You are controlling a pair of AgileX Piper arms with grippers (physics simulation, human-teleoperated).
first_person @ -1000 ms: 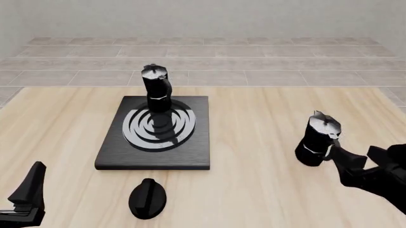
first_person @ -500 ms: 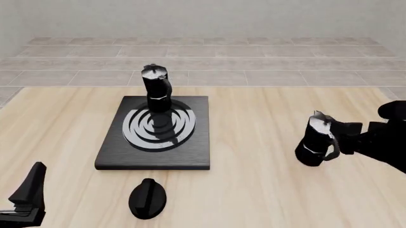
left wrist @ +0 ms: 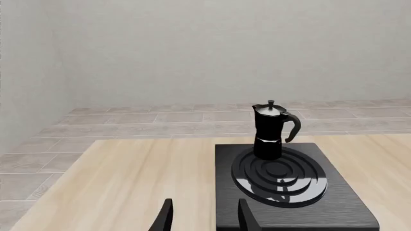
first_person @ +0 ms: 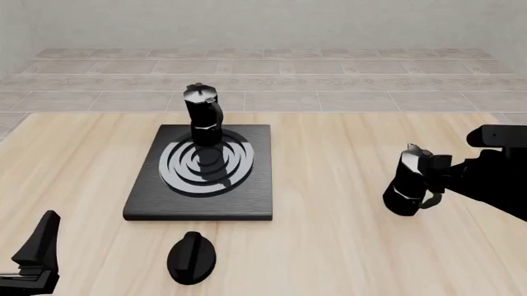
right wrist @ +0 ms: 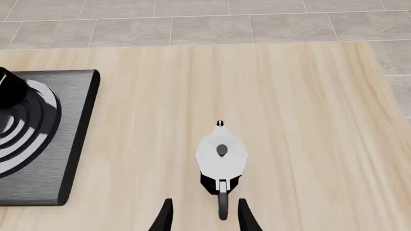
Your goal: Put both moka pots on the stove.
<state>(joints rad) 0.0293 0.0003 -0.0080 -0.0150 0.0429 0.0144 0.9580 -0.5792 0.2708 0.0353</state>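
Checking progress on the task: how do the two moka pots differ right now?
The far moka pot stands on the stove, at the rear of its rings; the near moka pot stands on the bare table, right of the stove. No tool is near the far one; the right tool, open, straddles the near one's handle. Both are upright and look alike.

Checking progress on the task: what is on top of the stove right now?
One moka pot stands upright on the far part of the stove's rings. It hides the patch beneath it. The other pot sits on the table.
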